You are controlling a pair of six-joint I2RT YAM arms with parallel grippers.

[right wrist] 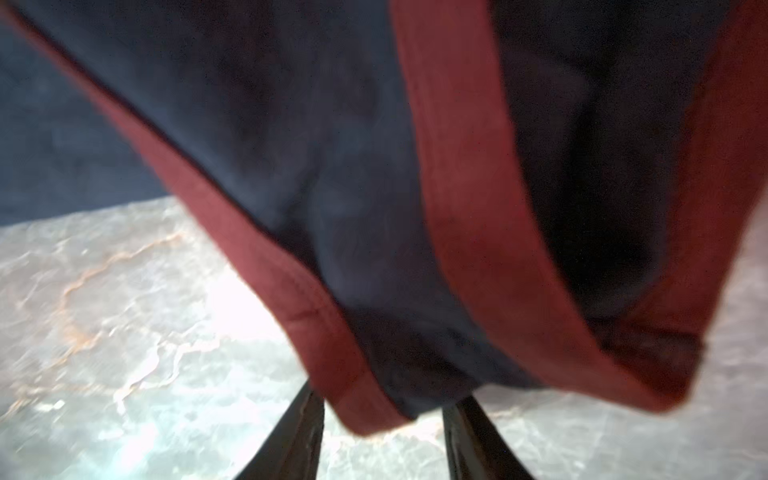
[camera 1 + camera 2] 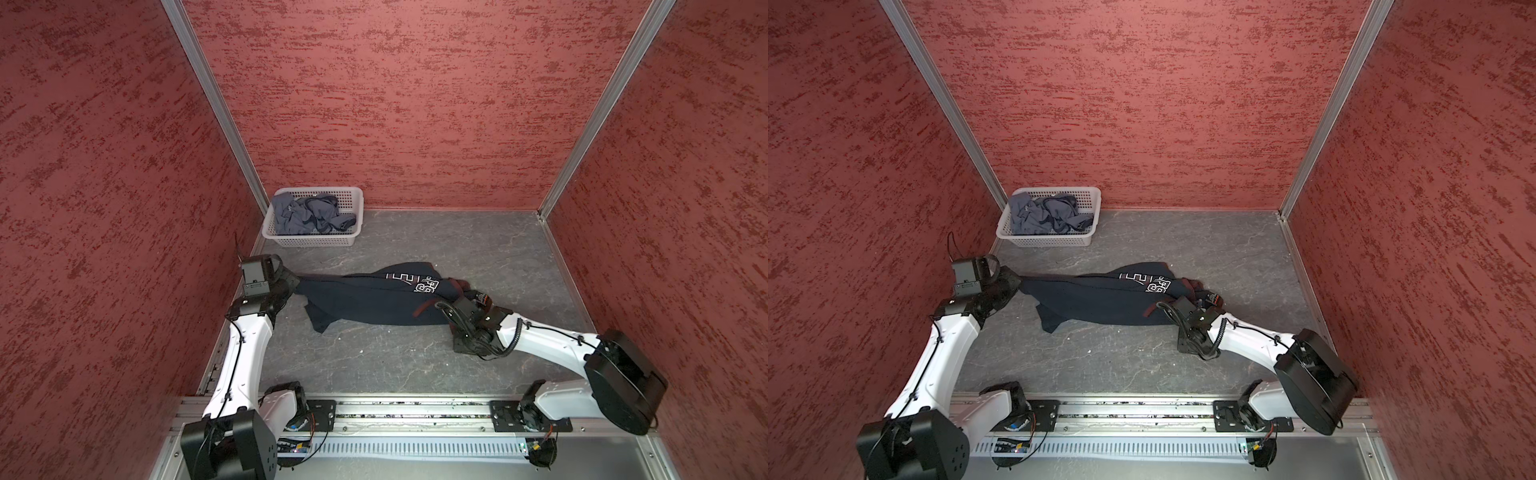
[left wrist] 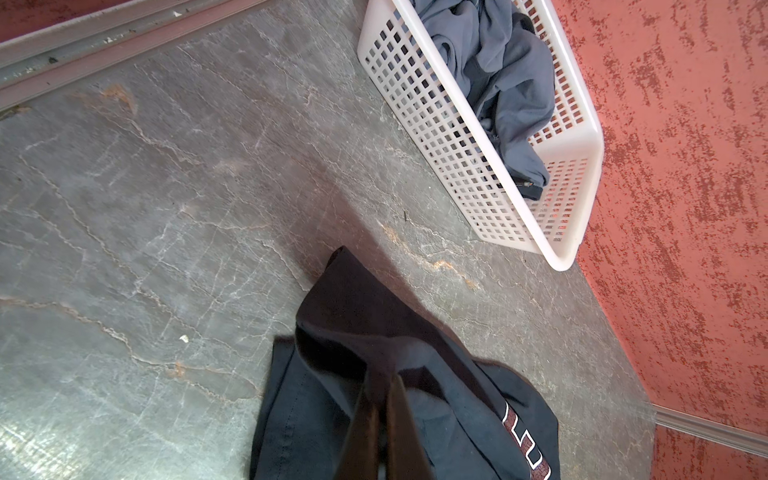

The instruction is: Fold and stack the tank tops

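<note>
We see the navy tank top [image 2: 365, 299] stretched across mid-counter [image 2: 415, 365], from nine o'clock to three. Our left end effector [image 3: 384, 415] is clamped on its nine o'clock end. Our right end effector [image 1: 386, 395] has its jaws apart astride a maroon-trimmed strap. The grey tank top [image 2: 307, 214] lies crumpled in the basket [image 2: 316, 240] at eleven o'clock.

We counted two tank tops, one navy top [image 2: 365, 299] and one grey-blue top [image 2: 297, 216], plus one white basket [image 2: 316, 240].
</note>
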